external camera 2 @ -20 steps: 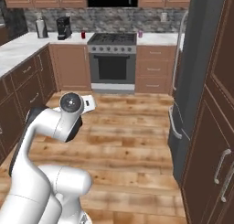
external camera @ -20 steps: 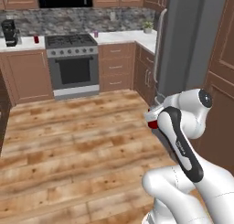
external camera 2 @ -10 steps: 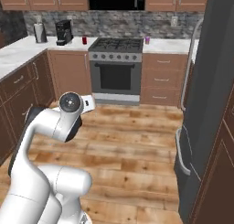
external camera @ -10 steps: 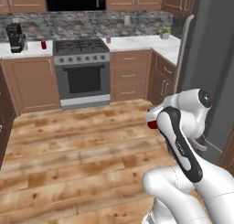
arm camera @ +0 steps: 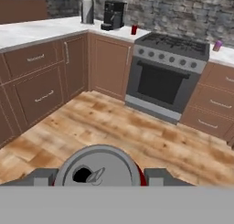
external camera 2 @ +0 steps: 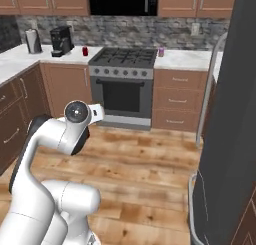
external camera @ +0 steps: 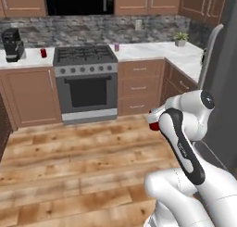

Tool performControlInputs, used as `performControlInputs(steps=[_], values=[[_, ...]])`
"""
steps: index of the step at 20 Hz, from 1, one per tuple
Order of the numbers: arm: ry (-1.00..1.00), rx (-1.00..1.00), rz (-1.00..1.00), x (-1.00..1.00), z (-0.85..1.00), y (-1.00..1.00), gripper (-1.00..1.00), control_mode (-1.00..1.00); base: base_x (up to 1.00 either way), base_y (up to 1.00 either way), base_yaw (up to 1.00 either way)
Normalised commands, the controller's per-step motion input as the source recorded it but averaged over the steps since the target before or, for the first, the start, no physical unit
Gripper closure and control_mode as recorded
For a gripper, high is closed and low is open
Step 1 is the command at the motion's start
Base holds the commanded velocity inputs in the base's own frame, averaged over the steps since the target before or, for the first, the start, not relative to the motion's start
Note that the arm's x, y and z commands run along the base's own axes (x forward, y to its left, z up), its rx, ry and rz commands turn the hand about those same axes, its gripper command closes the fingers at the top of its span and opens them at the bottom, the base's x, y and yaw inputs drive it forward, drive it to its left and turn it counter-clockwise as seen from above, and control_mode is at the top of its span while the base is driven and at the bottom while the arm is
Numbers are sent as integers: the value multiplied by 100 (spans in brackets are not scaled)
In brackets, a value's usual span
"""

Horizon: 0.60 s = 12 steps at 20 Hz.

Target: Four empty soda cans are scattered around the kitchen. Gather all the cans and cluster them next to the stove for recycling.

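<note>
Nearest to you, the gripper (arm camera: pixel 99 181) is squeezed tight on a red can (arm camera: pixel 98 170) — you can see its silvery top and pull tab between the dark finger tips. It is held up high and close to the arm, likely so it rides safely while you carry it across the wooden floor (arm camera: pixel 137 131). Nothing stands in the way there.

Far ahead is the stove (arm camera: pixel 165 72). Another red can (external camera: pixel 43 53) waits on the counter to its left, near the black coffee maker (external camera: pixel 12 44) — and a pink can (external camera: pixel 116 47) sits just to its right.
</note>
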Motion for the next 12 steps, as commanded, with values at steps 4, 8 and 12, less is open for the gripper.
performControlInputs(steps=[4,8,12], values=[[0,0,0,0,0,0,100,100,100,-46,12],[0,0,0,0,0,0,100,100,100,-49,12],[0,0,0,0,0,0,100,100,100,-49,11]])
